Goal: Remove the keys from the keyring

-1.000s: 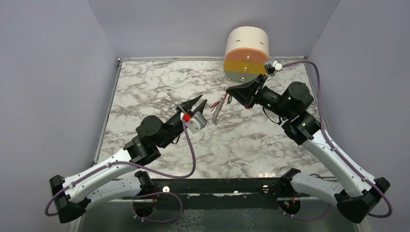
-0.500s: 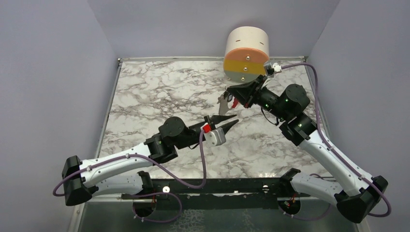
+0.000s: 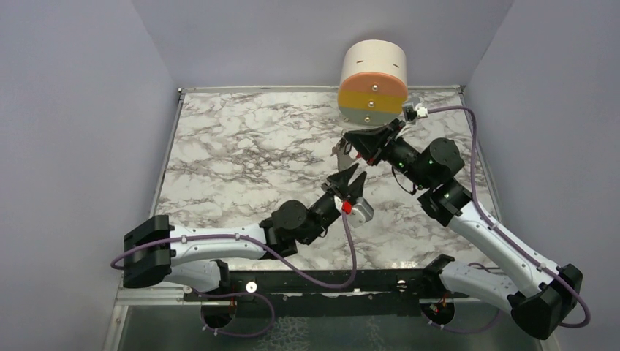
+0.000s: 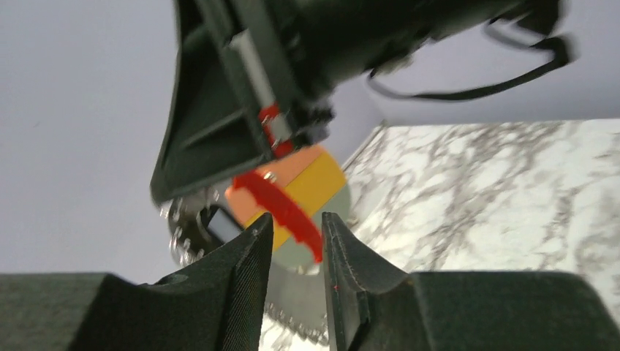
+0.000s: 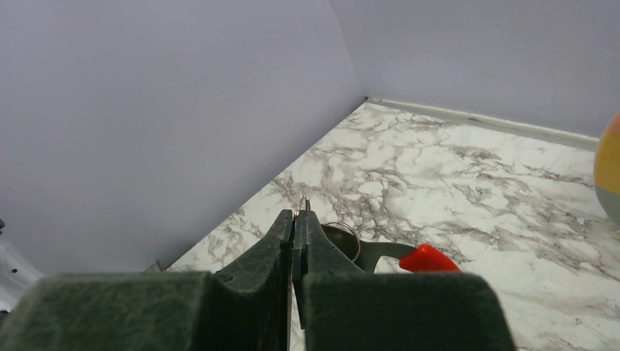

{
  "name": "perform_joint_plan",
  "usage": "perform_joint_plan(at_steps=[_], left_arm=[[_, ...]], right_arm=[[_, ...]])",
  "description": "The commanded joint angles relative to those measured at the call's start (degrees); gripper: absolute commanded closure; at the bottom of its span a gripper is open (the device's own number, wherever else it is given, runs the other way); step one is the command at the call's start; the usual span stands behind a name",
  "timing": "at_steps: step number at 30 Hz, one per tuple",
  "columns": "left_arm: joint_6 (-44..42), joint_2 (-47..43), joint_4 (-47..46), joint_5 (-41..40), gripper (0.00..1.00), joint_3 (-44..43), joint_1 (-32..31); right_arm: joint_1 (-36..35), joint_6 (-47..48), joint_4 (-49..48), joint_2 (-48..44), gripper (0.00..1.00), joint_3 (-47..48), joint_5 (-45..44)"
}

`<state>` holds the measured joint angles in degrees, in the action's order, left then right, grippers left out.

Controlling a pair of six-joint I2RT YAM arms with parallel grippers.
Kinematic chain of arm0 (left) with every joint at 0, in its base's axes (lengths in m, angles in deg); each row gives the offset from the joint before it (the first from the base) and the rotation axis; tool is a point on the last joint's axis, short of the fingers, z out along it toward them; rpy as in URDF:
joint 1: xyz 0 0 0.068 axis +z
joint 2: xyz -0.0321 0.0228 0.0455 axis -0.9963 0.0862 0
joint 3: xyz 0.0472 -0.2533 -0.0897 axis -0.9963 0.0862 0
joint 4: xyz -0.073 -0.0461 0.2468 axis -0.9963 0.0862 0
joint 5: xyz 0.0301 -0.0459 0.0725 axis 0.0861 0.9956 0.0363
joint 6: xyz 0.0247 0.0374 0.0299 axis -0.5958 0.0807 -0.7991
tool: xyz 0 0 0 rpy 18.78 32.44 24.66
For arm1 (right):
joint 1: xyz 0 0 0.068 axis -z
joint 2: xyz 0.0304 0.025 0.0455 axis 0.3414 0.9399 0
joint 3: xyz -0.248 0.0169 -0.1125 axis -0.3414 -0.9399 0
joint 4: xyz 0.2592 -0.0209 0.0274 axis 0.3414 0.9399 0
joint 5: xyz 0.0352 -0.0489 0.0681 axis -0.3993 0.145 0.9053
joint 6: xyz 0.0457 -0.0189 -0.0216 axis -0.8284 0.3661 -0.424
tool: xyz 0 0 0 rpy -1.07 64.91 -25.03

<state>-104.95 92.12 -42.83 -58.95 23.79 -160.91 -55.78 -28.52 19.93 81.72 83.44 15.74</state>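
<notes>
1. A second ago the left gripper (image 3: 351, 178) sat over the middle of the table (image 3: 241, 146), left of the hanging chain. Now it has come right and points toward the far side, just on the near side of the right gripper (image 3: 346, 141).
2. The left arm (image 3: 219, 245) has dropped slightly and now reaches in from the near left corner toward the middle of the table.
3. The right gripper has barely shifted and still hangs in front of the orange, yellow and grey disc (image 3: 371, 99).
4. The keyring (image 3: 338, 151) dangled as a long chain a second ago. From above, a flat grey piece and a bit of red now show under the right fingertips.
5. The right gripper is closed. Its wrist view shows a thin sliver of metal (image 5: 302, 205) pinched at the tips, and the thin ring (image 5: 342, 235) peeps out just beyond them, clear of the table.
6. The left gripper's jaws stand part open.
7. In the left wrist view a red key (image 4: 281, 208) hangs below the right gripper. Its lower end shows in the gap between the left fingertips (image 4: 257, 232). I cannot tell whether they touch it.
8. The blurred chain (image 4: 181, 238) hangs left of the key.
9. Any other keys are too small and blurred to pick out.
</notes>
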Motion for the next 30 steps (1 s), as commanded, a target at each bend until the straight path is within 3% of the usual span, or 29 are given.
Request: perform_joint_plan(at_steps=[1, 7, 15, 30], left_arm=[[-5.36, 1.22, -15.37, -16.64, 0.65, 1.48, -0.01], [-5.89, -1.42, -21.81, -16.85, 0.65, 4.97, 2.71], [6.33, -11.41, -11.60, -1.50, 0.65, 6.56, 8.55], [17.10, -11.31, -8.13, 9.65, 0.66, 4.33, 7.64]], right_arm=[[-0.57, 0.32, -5.78, -2.50, 0.98, 1.01, -1.89], [-0.79, 0.13, -6.37, -4.11, 0.98, 0.52, -1.13], [-0.93, 1.37, -7.36, -4.46, 0.98, 0.42, -2.11], [-1.41, 1.71, -10.91, -2.46, 0.98, -0.70, -4.44]])
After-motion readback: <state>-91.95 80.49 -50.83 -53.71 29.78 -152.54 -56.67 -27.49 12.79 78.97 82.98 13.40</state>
